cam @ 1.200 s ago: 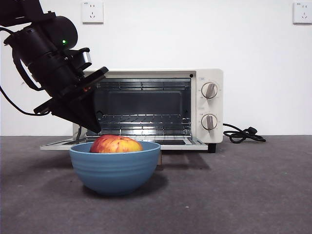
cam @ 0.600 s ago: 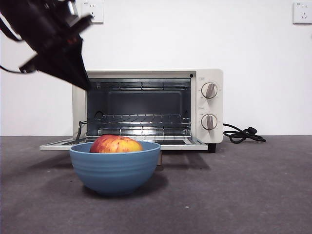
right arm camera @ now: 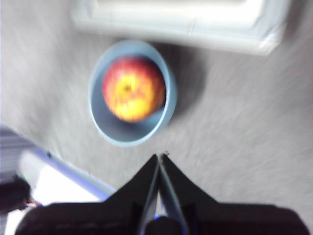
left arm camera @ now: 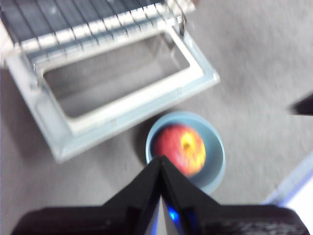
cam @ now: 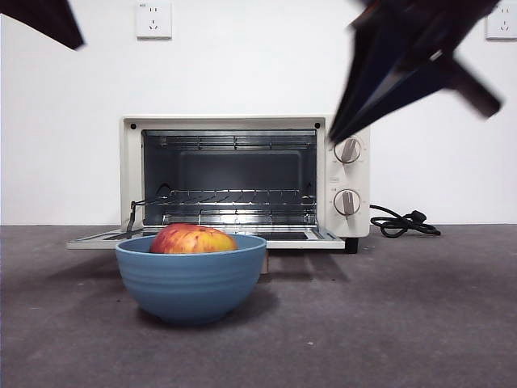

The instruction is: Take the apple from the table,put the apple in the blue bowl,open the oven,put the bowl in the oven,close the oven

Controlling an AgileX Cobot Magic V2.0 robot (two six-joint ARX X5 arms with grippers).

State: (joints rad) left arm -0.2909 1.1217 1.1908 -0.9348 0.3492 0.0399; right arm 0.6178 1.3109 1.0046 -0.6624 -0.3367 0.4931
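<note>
Both arms hang high — right gripper (cam: 343, 129) and left gripper (left arm camera: 161, 164) (jaws pressed together, empty).

A staged test bench rather than a kitchen: the oven (cam: 245, 181) is set on a bare grey table (cam: 404, 323), backed by a plain white wall (cam: 258, 65) where two sockets (cam: 153, 19) are mounted.

- left gripper (left arm camera: 161, 164): two matte black jaws tapering to a sharp wedge, a small blue glow near their base.
- right gripper (right arm camera: 160, 161): same black pointed jaws, a faint blue spot low between them.
- front view: blurred black shapes at upper right and upper left corners.
</note>
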